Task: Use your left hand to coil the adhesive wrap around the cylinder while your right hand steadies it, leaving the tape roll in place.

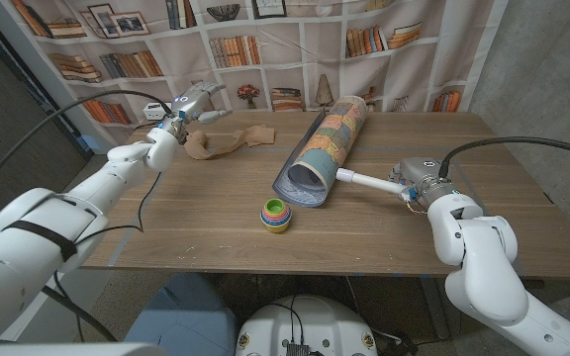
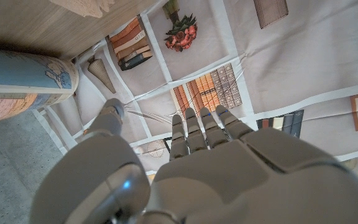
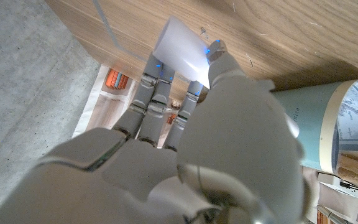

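head view, cylinder: big tube (image 1: pixel 327 140) with a patchwork-style print lies on its side across the middle of the table (image 1: pixel 166 232), open end toward the robot. There's some kind of print on it, but I can't read any of it.
head view, wrap: tan adhesive wrap (image 1: pixel 228 141) lies crumpled on the table's far left part, well apart from the cylinder.
head view, left hand: left hand (image 1: pixel 194 103) hovers up by the wrap's far end with its fingers stretched out, holding nothing as far as I can see.
head view, right hand: right hand (image 1: pixel 416 181) hovers over the table right of the cylinder's near end, clamped on a white tube-like piece (image 1: pixel 369 182) that reaches to the cylinder's open mouth.
head view, other stuff: small stack of rainbow-coloured cups (image 1: pixel 276 214) stands just in front of the cylinder. Bookshelf-print backdrop (image 1: pixel 295 40) behind the table.
left wrist view: left hand (image 2: pixel 204 162) has its fingers straight and apart, with nothing in them. The cylinder's end (image 2: pixel 23 78) shows a cartoon drawing, no readable words.
right wrist view: right hand (image 3: pixel 191 137) has its fingers closed around the white piece (image 3: pixel 179 53), with the pale blue cylinder (image 3: pixel 325 134) just beside it. There's tiny dark lettering on the cylinder, too small to read.
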Robot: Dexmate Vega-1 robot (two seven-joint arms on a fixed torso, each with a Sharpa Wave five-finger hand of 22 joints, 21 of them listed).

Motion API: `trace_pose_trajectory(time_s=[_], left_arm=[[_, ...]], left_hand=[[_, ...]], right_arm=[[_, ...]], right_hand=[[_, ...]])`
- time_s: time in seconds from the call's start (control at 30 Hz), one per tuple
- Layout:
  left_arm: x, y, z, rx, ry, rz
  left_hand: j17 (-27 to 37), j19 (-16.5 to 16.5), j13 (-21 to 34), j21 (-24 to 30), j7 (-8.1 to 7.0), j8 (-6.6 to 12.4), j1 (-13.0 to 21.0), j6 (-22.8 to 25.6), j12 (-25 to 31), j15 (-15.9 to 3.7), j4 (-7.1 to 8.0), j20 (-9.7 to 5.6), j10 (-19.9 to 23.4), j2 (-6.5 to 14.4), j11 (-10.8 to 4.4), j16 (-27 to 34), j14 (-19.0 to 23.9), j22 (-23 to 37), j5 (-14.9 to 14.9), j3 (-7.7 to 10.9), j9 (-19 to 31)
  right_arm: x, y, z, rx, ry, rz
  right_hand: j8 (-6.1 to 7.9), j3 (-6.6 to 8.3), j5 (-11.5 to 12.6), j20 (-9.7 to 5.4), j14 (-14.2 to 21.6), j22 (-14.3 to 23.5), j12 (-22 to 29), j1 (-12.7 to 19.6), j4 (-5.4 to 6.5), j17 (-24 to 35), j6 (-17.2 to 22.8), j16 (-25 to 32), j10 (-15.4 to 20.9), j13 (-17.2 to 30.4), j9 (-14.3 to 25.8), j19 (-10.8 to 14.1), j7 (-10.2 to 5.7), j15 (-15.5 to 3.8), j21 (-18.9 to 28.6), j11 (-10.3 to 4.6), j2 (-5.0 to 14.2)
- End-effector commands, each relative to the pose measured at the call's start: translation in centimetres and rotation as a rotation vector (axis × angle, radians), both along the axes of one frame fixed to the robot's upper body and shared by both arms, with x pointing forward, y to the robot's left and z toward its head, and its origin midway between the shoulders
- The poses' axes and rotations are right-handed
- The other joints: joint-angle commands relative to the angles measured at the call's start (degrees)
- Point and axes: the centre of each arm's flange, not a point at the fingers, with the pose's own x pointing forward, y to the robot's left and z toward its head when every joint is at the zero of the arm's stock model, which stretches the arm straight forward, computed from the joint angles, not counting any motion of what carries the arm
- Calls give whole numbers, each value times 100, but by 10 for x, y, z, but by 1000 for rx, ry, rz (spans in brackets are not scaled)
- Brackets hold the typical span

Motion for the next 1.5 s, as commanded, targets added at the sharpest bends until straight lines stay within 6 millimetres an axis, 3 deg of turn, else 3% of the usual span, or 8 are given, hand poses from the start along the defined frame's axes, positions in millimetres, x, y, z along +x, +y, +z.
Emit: trace_pose_trajectory(time_s=[0.03, 0.17, 0.2, 0.5, 1.5], left_arm=[[1, -1, 0, 64, -12, 26], [1, -2, 0, 80, -10, 30], [1, -3, 0, 80, -14, 37], [0, -4, 1, 122, -3, 63], [-4, 3, 4, 189, 41, 170]], left_hand=[[15, 58, 28, 13, -67, -12, 216, -11, -15, -48, -18, 4, 6, -25, -97, 8, 60, 21, 14, 95, 25], [19, 58, 42, 10, -120, -9, 400, -19, -9, -121, -26, 51, 29, -64, -134, 18, 119, 23, 12, 123, 27], [23, 60, 57, 10, -124, 83, 560, 213, -8, -126, -15, 53, 33, -104, -138, 13, 138, 26, 6, 135, 40], [54, 107, 108, 31, -166, 161, 840, 436, 28, -189, 25, 182, 108, -180, -232, 98, 403, 40, -7, 101, 93], [104, 87, 224, 33, -92, 180, 1022, 514, 138, -94, 135, 313, 286, -123, -185, 131, 491, 54, -18, -15, 147]], right_arm=[[3, -1, -1, 0, 7, -9], [3, -1, -1, 0, 7, -11], [3, -1, -1, 0, 8, -12], [2, -1, -3, 4, 6, -17], [-4, -5, -8, 13, -13, -33]], right_hand=[[-3, 299, 28, -643, 842, 32, 7, 102, -9, 22, 60, -23, 356, 28, 15, -33, -23, -1565, 34, -316, 132], [-13, 305, 28, -641, 850, 31, -1, 101, -9, 31, 53, -33, 350, 33, 18, -39, -25, -1565, 47, -315, 131], [-12, 306, 28, -641, 851, 30, -2, 101, -9, 32, 57, -34, 353, 32, 19, -40, -25, -1565, 49, -316, 131], [-25, 317, 26, -639, 858, 29, -14, 98, -9, 53, 61, -58, 358, 41, 26, -58, -25, -1565, 76, -316, 125], [-68, 354, -21, -642, 880, 26, -73, 99, -12, 131, 81, -140, 366, 74, 54, -126, -32, -1565, 182, -317, 111]])
